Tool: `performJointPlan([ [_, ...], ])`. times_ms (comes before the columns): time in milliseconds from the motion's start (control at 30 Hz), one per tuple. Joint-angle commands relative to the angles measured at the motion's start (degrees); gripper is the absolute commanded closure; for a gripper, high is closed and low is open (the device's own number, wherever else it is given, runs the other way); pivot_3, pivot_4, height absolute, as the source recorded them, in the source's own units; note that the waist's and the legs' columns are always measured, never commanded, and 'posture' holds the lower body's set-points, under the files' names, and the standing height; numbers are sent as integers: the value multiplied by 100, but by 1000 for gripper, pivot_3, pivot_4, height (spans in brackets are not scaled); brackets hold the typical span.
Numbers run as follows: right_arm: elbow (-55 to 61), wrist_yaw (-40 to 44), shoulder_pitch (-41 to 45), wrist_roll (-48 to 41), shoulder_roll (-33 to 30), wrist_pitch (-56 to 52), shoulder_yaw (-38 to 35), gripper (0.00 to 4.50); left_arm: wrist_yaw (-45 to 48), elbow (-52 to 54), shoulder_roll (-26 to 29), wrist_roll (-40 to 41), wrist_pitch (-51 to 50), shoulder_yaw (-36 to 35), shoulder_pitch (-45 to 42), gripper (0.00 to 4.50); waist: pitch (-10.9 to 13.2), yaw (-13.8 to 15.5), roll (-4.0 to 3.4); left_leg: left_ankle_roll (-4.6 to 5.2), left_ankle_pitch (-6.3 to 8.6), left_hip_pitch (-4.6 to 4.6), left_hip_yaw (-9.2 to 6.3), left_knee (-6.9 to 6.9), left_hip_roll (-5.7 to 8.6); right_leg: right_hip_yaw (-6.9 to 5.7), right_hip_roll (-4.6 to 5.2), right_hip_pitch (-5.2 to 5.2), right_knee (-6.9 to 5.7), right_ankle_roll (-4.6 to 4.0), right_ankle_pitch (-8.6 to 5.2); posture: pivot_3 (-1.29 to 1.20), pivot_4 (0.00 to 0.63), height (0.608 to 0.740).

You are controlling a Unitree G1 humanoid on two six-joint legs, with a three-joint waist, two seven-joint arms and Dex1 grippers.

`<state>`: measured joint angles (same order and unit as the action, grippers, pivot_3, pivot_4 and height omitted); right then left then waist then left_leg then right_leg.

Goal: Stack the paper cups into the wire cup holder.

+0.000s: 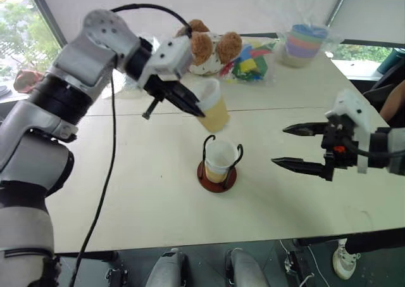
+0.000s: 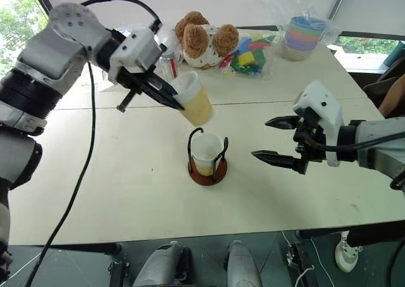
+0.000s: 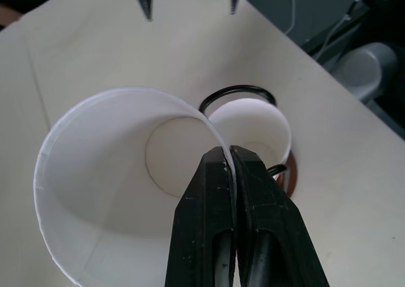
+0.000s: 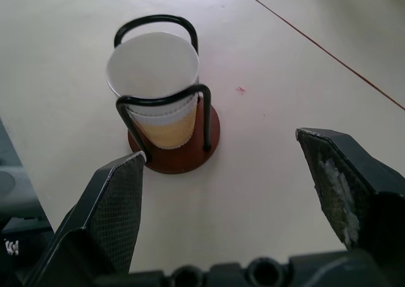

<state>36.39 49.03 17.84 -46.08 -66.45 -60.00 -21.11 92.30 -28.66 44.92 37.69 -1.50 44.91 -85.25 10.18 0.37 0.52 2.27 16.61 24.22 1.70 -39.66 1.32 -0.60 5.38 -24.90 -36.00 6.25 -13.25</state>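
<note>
Pinching the rim of a paper cup (image 1: pixel 212 105) between its closed black fingers, the left gripper (image 1: pixel 197 109) held it tilted in the air, above and a little behind the wire cup holder (image 1: pixel 217 170). One finger sat inside the cup's white wall and the other outside it. The holder stood upright on the pale table (image 1: pixel 139 192), already carrying nested cups (image 1: pixel 219 159) between its black loops on the reddish-brown base. The right gripper (image 1: pixel 290 146) hung off to the right of the holder, apart from it, fingers spread wide and grasping nothing. At the far edge of the table lay a plush bear (image 1: pixel 212 46), some coloured toys (image 1: pixel 250 62) and a plastic-wrapped stack of pastel cups (image 1: pixel 305 41).
</note>
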Motion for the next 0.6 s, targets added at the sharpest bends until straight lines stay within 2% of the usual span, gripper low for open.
performJointPlan([
  [33,401,-246,-168,-227,4,-228,-578,323,20,29,-108,458,262,250,-302,4441,0,21,0,0,0,0,0,-4,0,0,-1,0,-2,0,0,0,150,740],
  [333,805,-788,-463,-725,156,-547,-878,323,20,-169,-217,545,1058,1374,-657,4441,0,39,1,1,0,4,0,-24,1,3,0,9,-1,-1,0,0,150,740],
  [600,806,-1041,-570,-819,238,-427,-794,323,20,-245,-378,736,1377,1868,-920,4441,0,38,2,1,1,6,-1,-25,1,3,-1,9,0,-1,-1,0,150,740],
])
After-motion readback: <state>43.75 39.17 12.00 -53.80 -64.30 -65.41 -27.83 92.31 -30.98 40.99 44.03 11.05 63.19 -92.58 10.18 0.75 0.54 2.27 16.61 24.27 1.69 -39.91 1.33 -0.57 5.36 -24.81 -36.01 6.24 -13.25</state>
